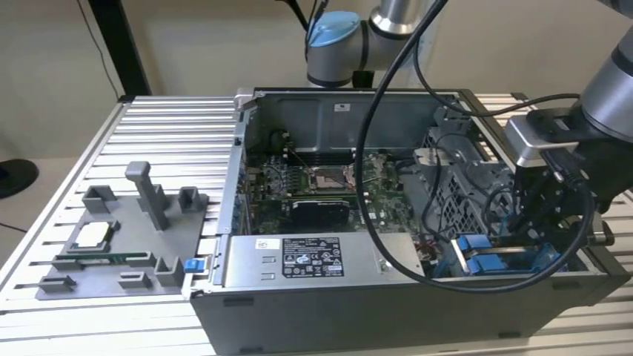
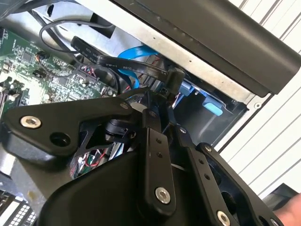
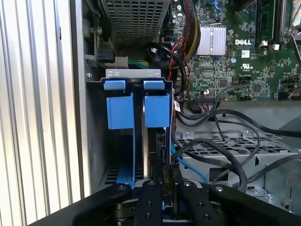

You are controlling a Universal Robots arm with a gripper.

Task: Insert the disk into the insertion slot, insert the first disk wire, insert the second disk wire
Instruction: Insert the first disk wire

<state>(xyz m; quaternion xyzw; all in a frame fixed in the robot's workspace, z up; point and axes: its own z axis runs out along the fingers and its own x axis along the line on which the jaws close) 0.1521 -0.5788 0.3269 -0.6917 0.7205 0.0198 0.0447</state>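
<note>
A ribbed aluminium table (image 1: 168,126) stands before a plain beige wall (image 1: 198,44).

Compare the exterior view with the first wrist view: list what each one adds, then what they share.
Exterior view adds: the grey parts tray beside the computer case, the labelled power-supply box and the arm's blue-capped joint. First wrist view adds: a finned silver heatsink and the metal bracket above the blue carrier tabs. Shared: those tabs, the motherboard and the tool.
</note>
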